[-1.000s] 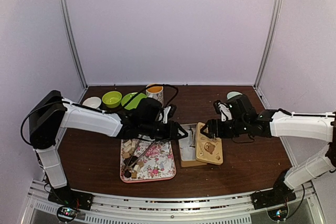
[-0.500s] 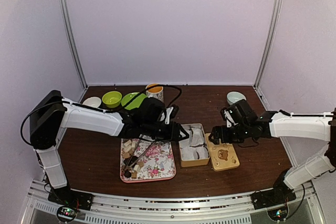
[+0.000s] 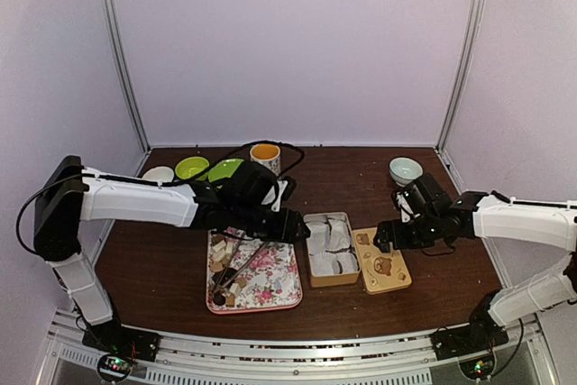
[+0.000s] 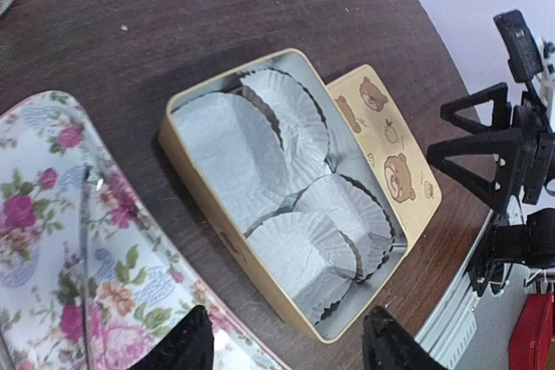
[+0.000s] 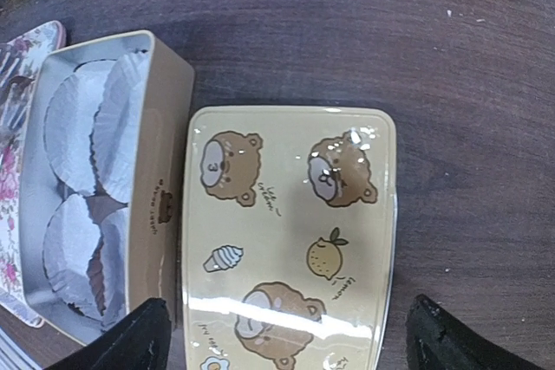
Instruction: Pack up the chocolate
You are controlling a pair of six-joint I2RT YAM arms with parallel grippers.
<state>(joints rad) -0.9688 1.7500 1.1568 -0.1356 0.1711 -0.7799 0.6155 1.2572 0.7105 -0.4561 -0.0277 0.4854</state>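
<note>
Chocolate point(image 3: 219, 262) lies scattered along the left side of the floral tray point(image 3: 275, 288): pale blocks toward the far end, a dark round piece at the near corner. The tongs point(image 3: 242, 268) lie slantwise across the tray just beside the pieces. The left pincer point(image 3: 300, 227) hangs over the gap between the tray's far right corner and the tin point(image 4: 227, 236). That puts it right of and beyond the chocolate, apart from every piece. Its two fingers stand spread with nothing between them; in the left wrist view their dark tips frame the tin's near corner and the tray's edge. No chocolate shows in that view. The tin sits open on the bench point(image 3: 153, 259) just right of the tray, filled with white paper cups point(image 4: 221, 153). All the cups that show are bare of chocolate. The lid point(image 5: 286, 214), printed with bears, a lemon and an ice cream, lies flat on the bench beside the tin's right wall, very close or touching. The right pincer point(image 5: 290, 340) hovers above the lid with its fingers spread wide, one tip near each long edge, gripping nothing. It is well apart from the chocolate, with the tin between them. Along the far left of the bench stand a white bowl point(image 3: 159, 174), a green bowl point(image 3: 191, 168) and a mug point(image 3: 265, 158).
</note>
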